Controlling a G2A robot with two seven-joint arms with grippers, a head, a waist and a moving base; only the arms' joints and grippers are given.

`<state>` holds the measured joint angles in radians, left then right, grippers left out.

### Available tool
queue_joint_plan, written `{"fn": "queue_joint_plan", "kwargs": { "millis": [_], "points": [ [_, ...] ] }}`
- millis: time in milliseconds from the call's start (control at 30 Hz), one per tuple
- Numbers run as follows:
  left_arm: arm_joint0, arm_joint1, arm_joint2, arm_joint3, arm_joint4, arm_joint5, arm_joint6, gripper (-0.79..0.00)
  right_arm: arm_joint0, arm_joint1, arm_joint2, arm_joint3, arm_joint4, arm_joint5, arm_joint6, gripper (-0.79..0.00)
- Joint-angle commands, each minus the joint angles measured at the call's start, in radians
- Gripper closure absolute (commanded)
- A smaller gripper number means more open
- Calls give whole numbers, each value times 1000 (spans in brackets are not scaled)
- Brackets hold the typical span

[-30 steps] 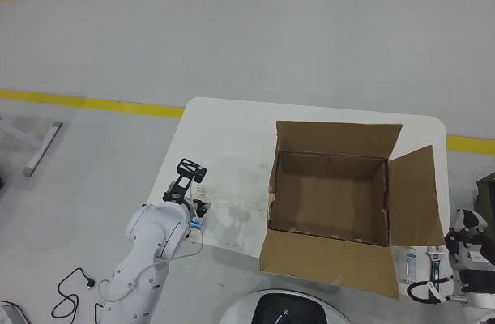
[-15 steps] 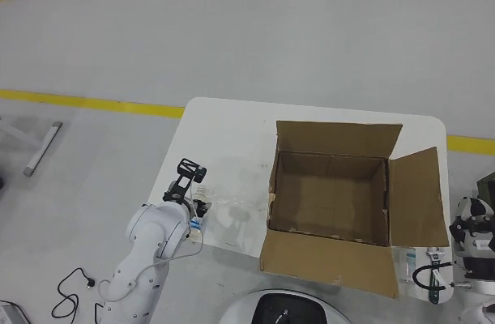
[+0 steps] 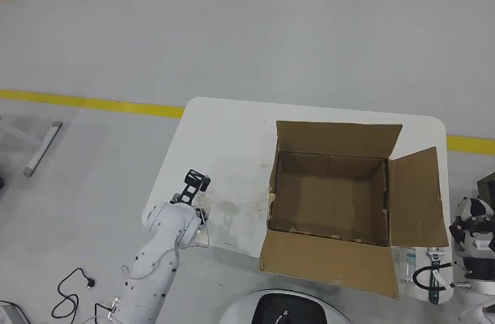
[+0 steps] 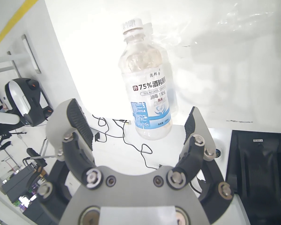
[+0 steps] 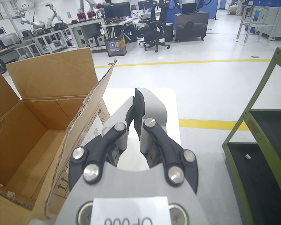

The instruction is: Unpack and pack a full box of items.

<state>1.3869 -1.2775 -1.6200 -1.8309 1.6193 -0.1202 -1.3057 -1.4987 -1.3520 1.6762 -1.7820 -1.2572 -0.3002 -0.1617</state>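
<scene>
Left gripper [image 4: 134, 108]: jaws wide, empty.
Bottle [image 4: 147, 87]: just ahead between them, untouched, cap pointing away.
Right gripper [image 5: 136, 99]: jaws pressed together, beside box [image 5: 49, 78].

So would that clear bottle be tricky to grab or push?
The bottle looks round and seems to lie on its side, so a push may roll it. It looks full of clear liquid, so probably heavy for its size. Its smooth plastic may slip or flex.
</scene>
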Motion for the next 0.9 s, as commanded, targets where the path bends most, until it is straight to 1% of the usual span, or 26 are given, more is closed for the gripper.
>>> {"fn": "queue_joint_plan", "kwargs": {
  "millis": [0,67,200,433,600,633,667,767,833,867],
  "points": [
    [-24,-1,4,40,-7,6,-15,-785,0,0,0,0,0,0,0,0],
    [-50,-2,7,92,-36,7,-37,-785,0,0,0,0,0,0,0,0],
    [-108,-1,11,195,-16,28,-41,-785,0,0,0,0,0,0,0,0],
    [-150,-1,4,258,-51,41,-55,-785,0,0,0,0,0,0,0,0],
    [-159,0,18,284,-35,48,-42,-785,0,0,0,0,0,0,0,0],
    [-160,0,20,289,-36,49,-41,-566,0,0,0,0,0,0,0,0],
    [-162,0,21,293,-37,50,-41,-440,0,0,0,0,0,0,0,0],
    [-167,0,24,304,-42,49,-47,-206,0,0,0,0,0,0,0,0],
    [-168,0,27,309,-44,46,-47,-117,0,0,0,0,0,0,0,0],
    [-169,0,29,310,-42,45,-46,-46,0,0,0,0,0,0,0,0]
  ]
}}
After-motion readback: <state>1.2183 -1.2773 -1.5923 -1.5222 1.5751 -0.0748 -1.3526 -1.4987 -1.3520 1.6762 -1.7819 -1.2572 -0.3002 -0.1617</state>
